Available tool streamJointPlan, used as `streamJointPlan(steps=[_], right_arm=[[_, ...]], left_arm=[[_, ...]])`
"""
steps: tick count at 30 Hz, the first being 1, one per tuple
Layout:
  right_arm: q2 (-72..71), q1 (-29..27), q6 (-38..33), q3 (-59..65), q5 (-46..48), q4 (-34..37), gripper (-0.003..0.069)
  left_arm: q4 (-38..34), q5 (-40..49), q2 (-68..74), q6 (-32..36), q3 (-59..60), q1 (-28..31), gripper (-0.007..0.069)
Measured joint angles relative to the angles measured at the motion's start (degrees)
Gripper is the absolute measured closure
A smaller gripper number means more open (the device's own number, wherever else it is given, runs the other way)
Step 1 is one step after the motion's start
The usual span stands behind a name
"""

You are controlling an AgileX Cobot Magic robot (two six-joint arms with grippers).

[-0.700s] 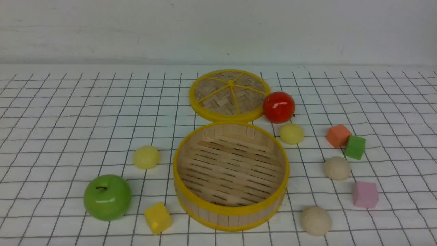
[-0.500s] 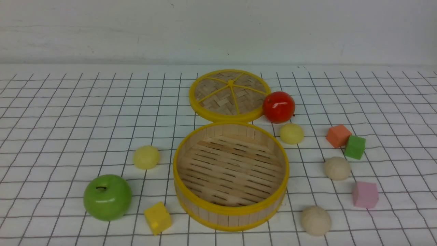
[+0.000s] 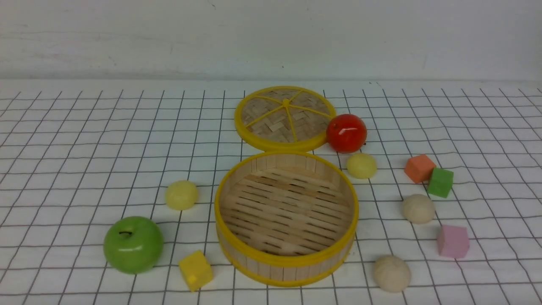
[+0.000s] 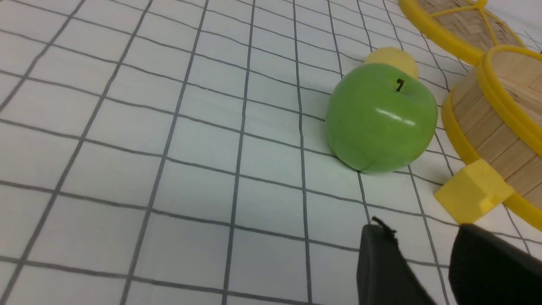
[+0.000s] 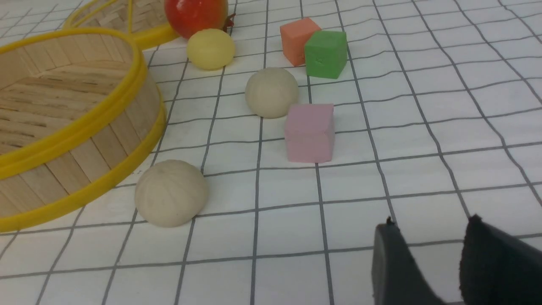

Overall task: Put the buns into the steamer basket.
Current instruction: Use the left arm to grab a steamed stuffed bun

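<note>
Round bamboo steamer basket (image 3: 287, 271), yellow-rimmed, pale strip wall
Its slatted floor lies bare; left gripper (image 4: 423, 237) and right gripper (image 5: 432, 233) both stand parted, gripping nothing.

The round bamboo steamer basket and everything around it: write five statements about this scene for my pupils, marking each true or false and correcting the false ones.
1. The round bamboo steamer basket holds one bun. False: all four buns lie outside it.
2. The flat woven yellow-rimmed lid lies beyond the basket. True.
3. The glossy green apple is on the basket's right. False: it is on the left.
4. Two matte off-white buns, one nearer and one farther, lie right of the basket. True.
5. The left gripper is holding the yellow foam cube. False: its fingers stand apart with nothing between them, and the cube rests on the table.
</note>
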Motion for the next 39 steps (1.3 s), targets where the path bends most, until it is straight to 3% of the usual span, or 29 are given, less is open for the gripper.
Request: streamJointPlan(steps=[9,15,19,21,24,28,30,34,39], right_arm=[[0.0,0.0,0.0,0.0,0.0,0.0,0.042],[0.0,0.0,0.0,0.0,0.0,0.0,0.042],[0.0,0.0,0.0,0.0,0.0,0.0,0.042],[0.0,0.0,0.0,0.0,0.0,0.0,0.042],[0.0,0.0,0.0,0.0,0.0,0.0,0.042],[0.0,0.0,0.0,0.0,0.0,0.0,0.042],[0.0,0.0,0.0,0.0,0.0,0.0,0.042],[0.0,0.0,0.0,0.0,0.0,0.0,0.042],[0.0,0.0,0.0,0.0,0.0,0.0,0.042]], left_arm=[[-1.18,-1.28,0.0,-0.43,0.0,0.0,0.0387],[-22.45,-13.94,0.0,-9.23,0.0,0.0,0.0387],[-28.38,-21.44,0.0,-10.25,-0.09,0.0,0.0388],[-30.08,-20.92,0.0,-11.29,-0.9,0.0,0.0396],[-29.63,-13.03,0.65,-9.77,-8.42,-0.59,0.0466],[-26.58,-3.23,6.43,-2.92,-17.82,-1.3,0.0557],[-23.93,8.53,16.97,2.67,-26.01,-1.3,0.0624],[-19.41,22.43,34.05,9.2,-35.44,-1.3,0.0638],[-16.42,27.14,54.12,13.96,-43.9,-1.3,0.0638]])
